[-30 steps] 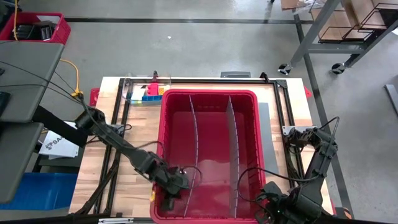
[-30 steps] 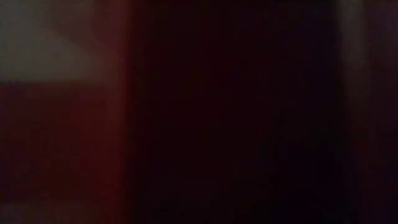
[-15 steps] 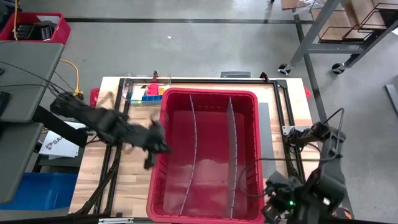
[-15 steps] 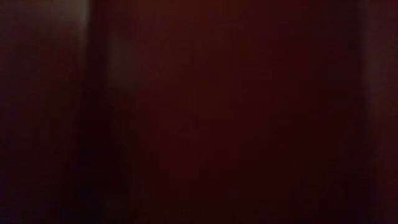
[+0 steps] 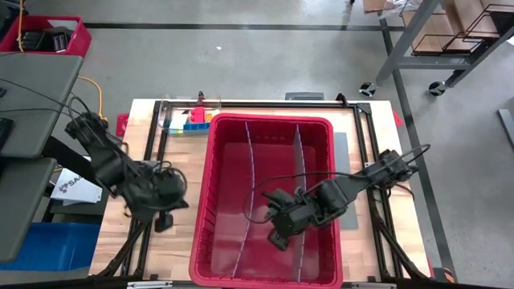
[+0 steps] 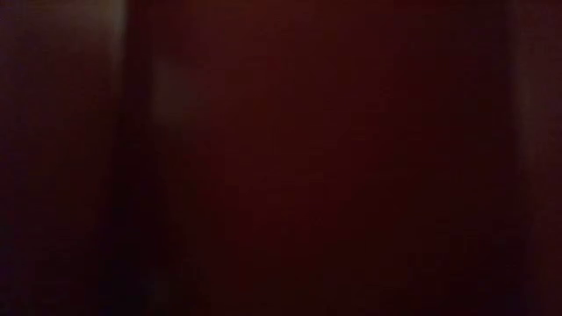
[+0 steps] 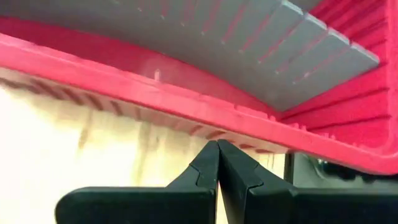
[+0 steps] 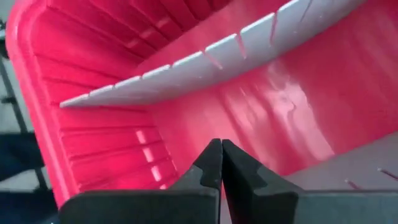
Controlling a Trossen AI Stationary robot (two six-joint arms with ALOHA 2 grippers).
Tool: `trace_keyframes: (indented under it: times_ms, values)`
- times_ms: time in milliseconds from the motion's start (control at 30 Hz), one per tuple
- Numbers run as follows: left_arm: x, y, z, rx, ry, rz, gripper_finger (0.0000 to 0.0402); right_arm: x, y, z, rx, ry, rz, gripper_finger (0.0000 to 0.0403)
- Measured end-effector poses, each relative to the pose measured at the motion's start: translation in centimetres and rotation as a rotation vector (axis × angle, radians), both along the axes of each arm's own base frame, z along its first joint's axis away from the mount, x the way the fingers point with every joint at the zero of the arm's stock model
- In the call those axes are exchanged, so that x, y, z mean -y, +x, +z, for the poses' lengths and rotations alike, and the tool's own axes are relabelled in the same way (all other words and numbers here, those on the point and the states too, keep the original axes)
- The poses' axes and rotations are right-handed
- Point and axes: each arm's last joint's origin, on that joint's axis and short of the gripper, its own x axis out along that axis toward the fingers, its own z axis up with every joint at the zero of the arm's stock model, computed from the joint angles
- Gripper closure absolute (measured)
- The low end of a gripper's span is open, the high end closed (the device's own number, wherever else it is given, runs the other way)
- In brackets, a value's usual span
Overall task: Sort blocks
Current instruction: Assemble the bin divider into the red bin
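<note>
Several small blocks (image 5: 193,120), blue, yellow and red among them, lie at the table's far edge, just beyond the far left corner of the red bin (image 5: 210,201). My left gripper (image 5: 165,221) is shut with nothing in it and hangs over the wooden table to the left of the bin; in its wrist view, the left gripper (image 7: 217,152) points at the bin's rim (image 7: 186,102). My right gripper (image 5: 277,239), also shut with nothing in it, hangs over the bin's middle compartment. Its wrist view shows the right gripper (image 8: 221,152) above the bin's bare floor (image 8: 292,118).
Two grey slotted divider sheets (image 5: 250,172) (image 5: 299,172) stand upright in the bin and split it into three compartments. A black frame (image 5: 157,144) runs around the tabletop. The low view is dark red, with the bin's wall (image 6: 307,158) close in front of it.
My left gripper has risen out of the bin's near left compartment and gone over the rim toward the table's left edge. My right gripper has swung from outside the bin's near right corner toward the left, to above the middle compartment, rolling as it went.
</note>
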Motion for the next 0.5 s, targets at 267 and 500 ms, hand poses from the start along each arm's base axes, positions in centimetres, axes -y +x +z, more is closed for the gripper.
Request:
trace_keyframes:
  times_ms: [267, 500]
  values:
    - [-0.4, 1.4, -1.9, -0.039, 0.171, -0.149, 0.0401, 0.3, 0.2, 0.2, 0.012, 0.065, -0.089, 0.0403]
    - [-2.9, -0.1, -2.1, -0.028, 0.294, -0.09, 0.0402, 1.4, 2.0, -2.6, -0.008, 0.117, -0.217, 0.0403]
